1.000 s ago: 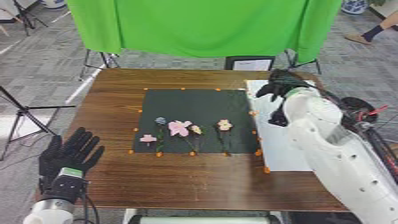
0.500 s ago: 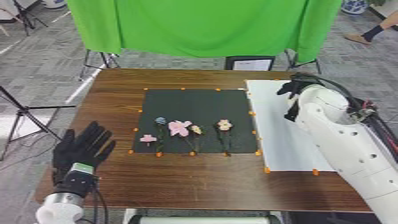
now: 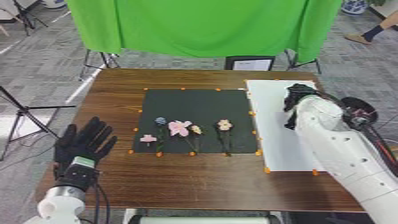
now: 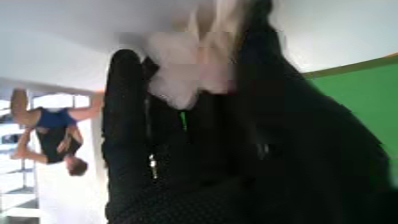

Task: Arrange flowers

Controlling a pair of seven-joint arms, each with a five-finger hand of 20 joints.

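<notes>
Over the white sheet (image 3: pixel 275 145), toward its far part, the right hand (image 3: pixel 299 95) is closing round a pale bloom (image 4: pixel 197 65), its petals lying between thumb and fingers in the wrist view. Whether the petals touch the sheet, and how the stem runs, cannot be told. The other flowers lie on the dark sheet (image 3: pixel 195 106): a small pink one (image 3: pixel 147 138), a blue one (image 3: pixel 161 121), a large pink one (image 3: pixel 179 128), a yellow one (image 3: pixel 196 130) and, a little apart, a cream one (image 3: pixel 224 124). Left hand (image 3: pixel 78 148) is at the table's (image 3: pixel 191 187) left side, fingers straight, holding nothing. Main risk, judged: petals crease or tear, since the grip bears on the bloom itself. Second: on release, a light petal may cling to the glove and lift or turn the flower as the fingers part. Third: a stem hidden by the glove could meet the sheet first and twist the bloom off its intended lie. Pressing too low might also drag the sheet against its orange tabs (image 3: pixel 266 170). Likely remedy: lower gently, part the fingers slowly, then withdraw straight up.
</notes>
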